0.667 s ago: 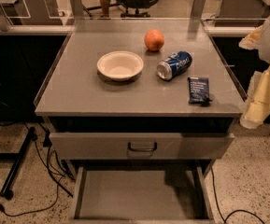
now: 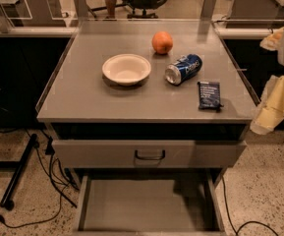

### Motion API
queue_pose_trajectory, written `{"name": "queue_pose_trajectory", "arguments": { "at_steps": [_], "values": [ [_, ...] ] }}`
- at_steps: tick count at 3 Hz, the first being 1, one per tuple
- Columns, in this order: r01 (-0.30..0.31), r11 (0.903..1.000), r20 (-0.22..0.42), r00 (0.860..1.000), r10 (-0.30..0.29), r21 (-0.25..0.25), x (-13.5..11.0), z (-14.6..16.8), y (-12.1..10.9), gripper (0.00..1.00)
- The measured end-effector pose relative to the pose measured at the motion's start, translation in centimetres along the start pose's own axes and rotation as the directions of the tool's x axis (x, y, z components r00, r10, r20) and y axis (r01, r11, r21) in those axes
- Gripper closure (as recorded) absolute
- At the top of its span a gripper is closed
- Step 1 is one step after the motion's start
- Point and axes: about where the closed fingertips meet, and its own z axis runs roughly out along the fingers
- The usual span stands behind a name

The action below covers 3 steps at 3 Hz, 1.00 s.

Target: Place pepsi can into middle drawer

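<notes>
Nothing's really moved: the pepsi can [image 2: 183, 69] lies on its side on the surface [image 2: 82, 95], right of the bowl [image 2: 127, 69], while the claw [image 2: 271, 107] hangs off the right edge, wide open. The middle drawer [image 2: 141, 205] sits open on the near side, so the pickup's still ahead.

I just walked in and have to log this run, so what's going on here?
Nothing is being handled yet. The robot's pincer hangs right of the table, apart from everything on it. The pepsi can lies on its side on top, between the orange and the snack packet. The middle drawer below is pulled open, waiting.
</notes>
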Motion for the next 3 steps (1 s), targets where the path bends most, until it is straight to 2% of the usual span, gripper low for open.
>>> {"name": "queue_pose_trajectory", "arguments": {
  "at_steps": [1,2,3],
  "values": [
    [-0.357,0.9269,0.085,0.933,0.349,0.115,4.4,-0.7,3.5,0.00],
    [-0.601,0.7803,0.188,0.798,0.573,0.173,7.0,-0.4,4.1,0.00],
    [-0.782,0.5932,0.301,0.622,0.723,0.192,9.5,0.8,3.7,0.00]
  ]
}}
